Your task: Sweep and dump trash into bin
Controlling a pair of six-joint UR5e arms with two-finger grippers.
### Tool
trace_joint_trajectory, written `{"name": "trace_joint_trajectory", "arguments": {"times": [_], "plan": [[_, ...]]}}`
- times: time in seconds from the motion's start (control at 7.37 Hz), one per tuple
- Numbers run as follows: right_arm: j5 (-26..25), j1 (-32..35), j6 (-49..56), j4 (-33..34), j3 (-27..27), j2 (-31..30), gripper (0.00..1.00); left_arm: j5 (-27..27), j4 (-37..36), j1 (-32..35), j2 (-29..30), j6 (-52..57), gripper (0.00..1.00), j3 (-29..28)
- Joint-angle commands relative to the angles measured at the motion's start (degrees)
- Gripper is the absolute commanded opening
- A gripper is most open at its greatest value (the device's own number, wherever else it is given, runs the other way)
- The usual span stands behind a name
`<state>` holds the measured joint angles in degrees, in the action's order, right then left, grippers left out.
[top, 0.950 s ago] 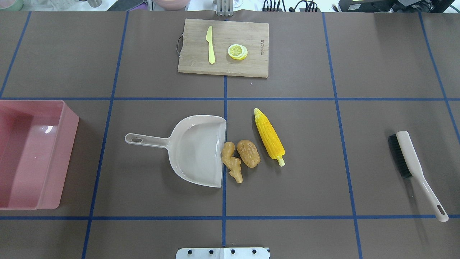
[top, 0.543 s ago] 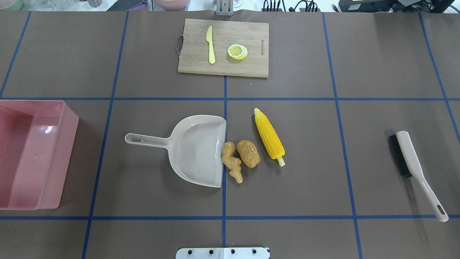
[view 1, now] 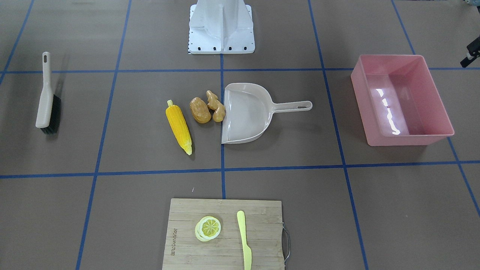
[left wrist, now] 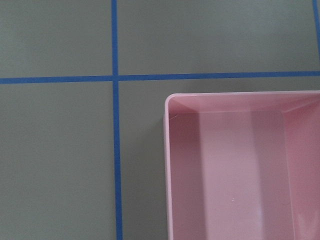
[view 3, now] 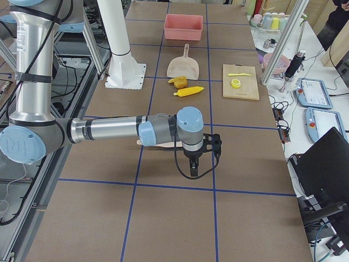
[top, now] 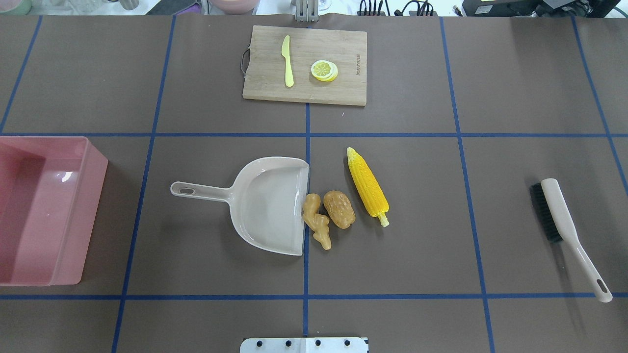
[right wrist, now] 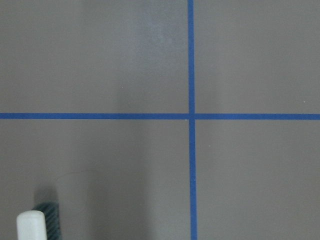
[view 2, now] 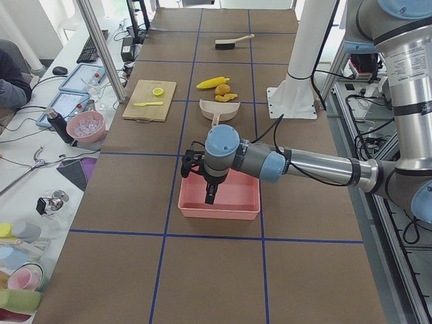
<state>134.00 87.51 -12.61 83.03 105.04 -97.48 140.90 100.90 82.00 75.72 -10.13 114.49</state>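
The brown paper-covered table [top: 392, 73] with its blue tape grid looks exactly as it did a second ago: nothing on it has shifted, so the sweep has not begun. Biggest piece on it, the pink translucent rectangular plastic bin [top: 93, 196], sits out on the robot's left, with nothing visible inside it, and the left gripper [view 2: 211, 196] hangs over it; the right gripper [view 3: 193, 166] hovers above the far right end of the table, near the beige hand brush with black bristles [top: 564, 220]. Both grippers hold nothing, and their jaws stand wide open. Next down, the bamboo cutting board [top: 343, 83] carries stamped lettering along one edge, too small to read, plus a pale yellow knife [top: 287, 63] and yellow lemon slices [top: 324, 70]. The beige handled dustpan [top: 265, 211] lies mid-table, mouth toward the trash. The yellow corn cob [top: 368, 188] lies a little apart; the glossy brown potato [top: 339, 209] appears to touch the knobbly tan ginger root [top: 316, 220], which rests against the pan's lip. All three wait unswept, so I judge grabbing brush and pan comes first.
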Motion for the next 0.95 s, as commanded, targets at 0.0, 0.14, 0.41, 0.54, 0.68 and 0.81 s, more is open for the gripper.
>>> {"name": "trace_joint_trajectory", "arguments": {"times": [0.0,0.14,0.41,0.54,0.68,0.81], "plan": [[0.9,-6.3,-14.2,-2.3,8.0,-2.9,1.0,-0.1,3.8,-11.3,4.2,0.0,0.98,2.2],[0.0,-11.7,-18.3,-2.3,10.9,-2.9,1.0,-0.5,9.5,-16.6,5.3,0.0,0.98,1.9],[-1.5,-19.6,-18.7,-2.2,14.9,-5.2,1.0,-0.5,13.2,-22.6,9.9,0.1,0.98,2.6],[-1.6,-21.8,-18.9,-2.4,16.5,-8.2,1.0,-0.9,15.6,-26.5,10.2,0.1,0.98,2.4],[-1.6,-24.1,-18.9,-2.5,17.2,-9.8,1.0,-1.0,16.6,-29.8,10.9,0.1,0.98,1.5],[-2.7,-27.0,-21.7,-4.5,17.3,-10.6,1.0,-1.0,16.4,-33.0,12.2,0.1,0.98,1.0]]}}
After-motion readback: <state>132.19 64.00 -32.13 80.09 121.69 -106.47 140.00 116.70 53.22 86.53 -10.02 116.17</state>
